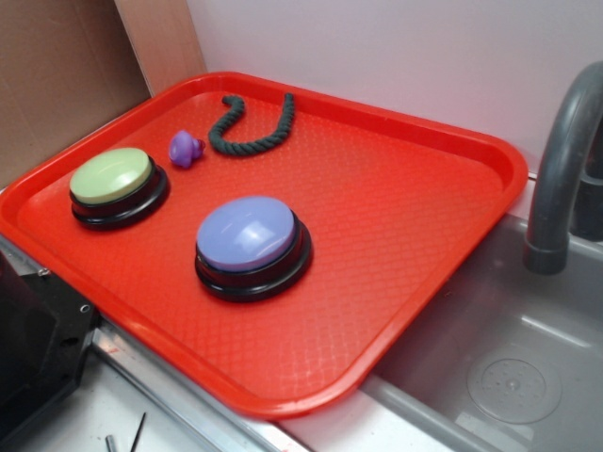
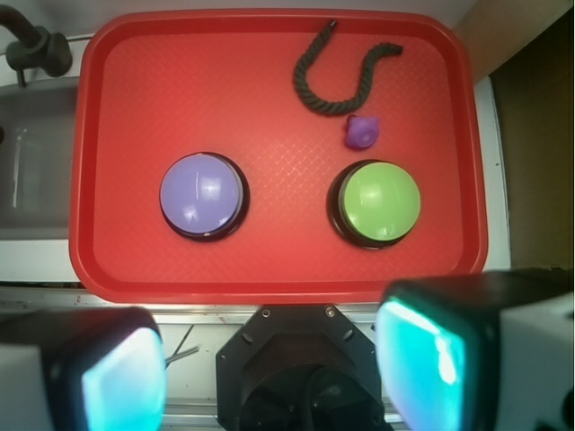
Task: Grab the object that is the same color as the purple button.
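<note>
The small glossy purple object (image 1: 185, 148) (image 2: 363, 132) lies on the red tray (image 1: 415, 245) (image 2: 269, 81), between the dark rope and the yellow-green button. The purple button (image 1: 250, 235) (image 2: 202, 194), a lavender dome on a black base, sits near the tray's middle. My gripper (image 2: 278, 373) hangs high above the tray's near edge, over the robot base, open with nothing between its teal pads (image 2: 121, 382). It is out of the exterior view.
A yellow-green dome button (image 1: 115, 181) (image 2: 379, 202) sits by the tray's edge. A dark green twisted rope (image 1: 250, 127) (image 2: 337, 76) curls at the far side. A grey sink (image 1: 509, 367) with a faucet (image 1: 561, 179) adjoins the tray. The black robot base (image 2: 301, 368) stands below the tray.
</note>
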